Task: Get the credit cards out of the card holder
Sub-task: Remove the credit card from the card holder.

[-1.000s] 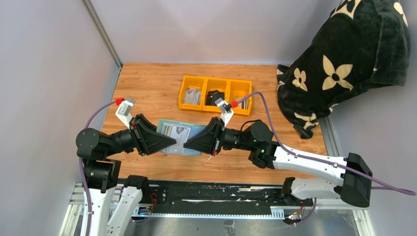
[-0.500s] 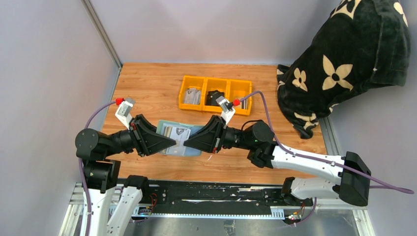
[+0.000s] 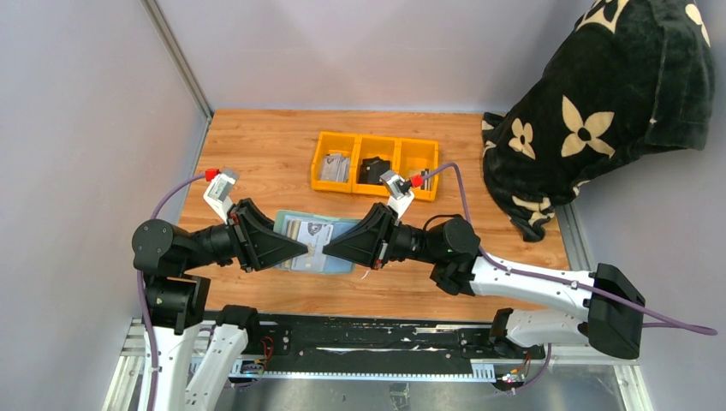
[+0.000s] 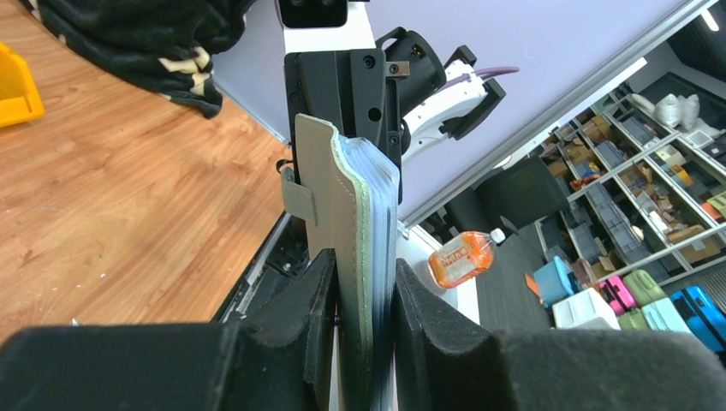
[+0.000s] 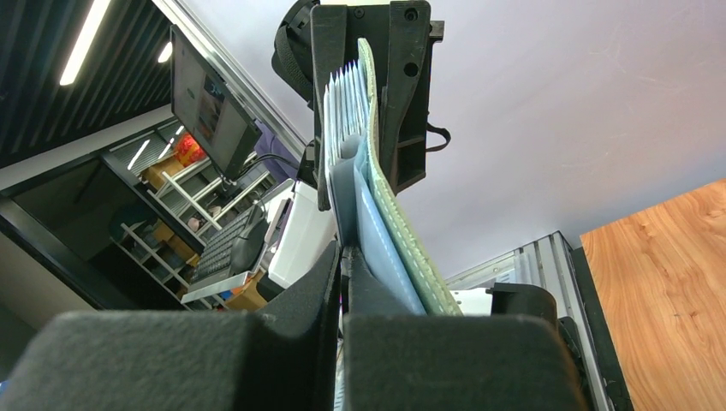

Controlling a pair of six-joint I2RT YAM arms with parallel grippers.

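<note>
The table (image 3: 257,154) is wood with visible grain and a low satin sheen. The bin (image 3: 377,138) is smooth, glossy yellow plastic. The cloth (image 3: 616,94) is soft, deep-pile black fabric with cream flower patches, fully matt. The card holder (image 4: 330,197) has a matt, leather-like sage-green outer skin with a stitched edge; its blue-grey lining is smooth. The cards (image 5: 338,94) are thin, smooth sheets, plastic in appearance. The left gripper (image 4: 364,278) and right gripper (image 5: 342,257) have matt black plastic fingers with a fine grain. The base plate (image 3: 385,390) is dull grey metal.
</note>
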